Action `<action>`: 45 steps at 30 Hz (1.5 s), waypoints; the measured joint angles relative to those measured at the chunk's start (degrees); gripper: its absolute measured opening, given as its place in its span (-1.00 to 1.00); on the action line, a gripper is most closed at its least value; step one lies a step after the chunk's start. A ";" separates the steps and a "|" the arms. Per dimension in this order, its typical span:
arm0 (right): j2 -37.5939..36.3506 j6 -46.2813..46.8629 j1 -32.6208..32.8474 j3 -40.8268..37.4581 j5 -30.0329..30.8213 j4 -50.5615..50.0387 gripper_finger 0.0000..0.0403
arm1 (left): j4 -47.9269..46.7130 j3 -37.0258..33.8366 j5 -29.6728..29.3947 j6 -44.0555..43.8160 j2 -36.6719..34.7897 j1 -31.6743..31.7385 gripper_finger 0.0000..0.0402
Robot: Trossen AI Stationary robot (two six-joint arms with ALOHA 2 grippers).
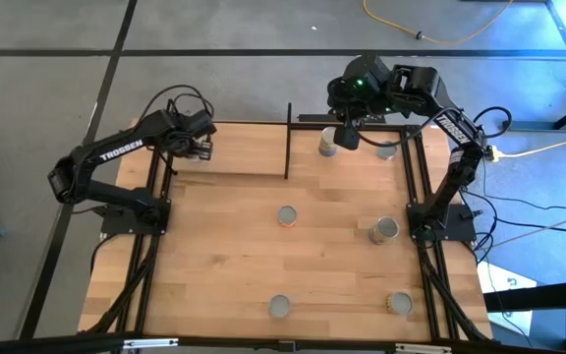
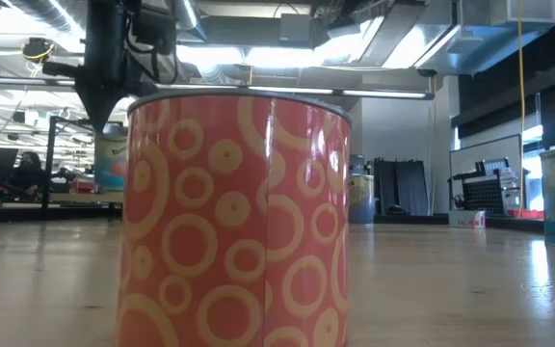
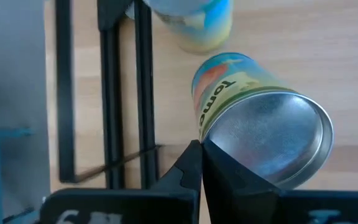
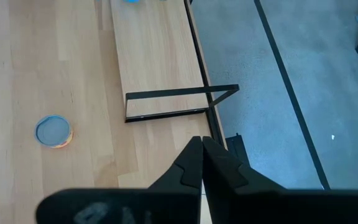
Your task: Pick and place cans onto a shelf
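The shelf (image 1: 229, 149), a light board framed by black rods (image 3: 107, 93), lies at the table's far left. My left gripper (image 3: 201, 146) is shut over its left end, its tips just above the rim of a can (image 3: 260, 124) with a silver top and a tomato label. A second can (image 3: 191, 18) stands beyond that one. My right gripper (image 4: 202, 142) hangs shut, high over the table's far right (image 1: 347, 133), holding nothing. Several other cans stand upright on the table, among them one at mid-table (image 1: 287, 216) and one right of it (image 1: 383, 230). My left gripper's shut fingertips (image 3: 191, 155) show against the near rim (image 3: 211, 138) of the tomato-label can, coming from above and slanting down. I cannot tell whether they touch it. Nothing is between the fingers.
Two cans (image 1: 328, 145) (image 1: 386, 147) stand near the far edge under the right arm, two more near the front edge (image 1: 279, 307) (image 1: 398, 303). The low view is filled by an orange-red can with ring pattern (image 2: 234, 222). An upright black rod (image 1: 288, 143) ends the shelf.
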 joint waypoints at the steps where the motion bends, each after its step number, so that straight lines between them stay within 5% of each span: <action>1: 0.00 -0.01 0.00 0.00 0.00 0.00 -0.95 | -0.13 0.46 -0.16 0.80 0.00 0.07 -1.00; 45: 0.00 0.02 0.00 0.00 0.00 0.02 -0.95 | -3.92 1.02 4.35 6.99 4.59 4.94 -1.00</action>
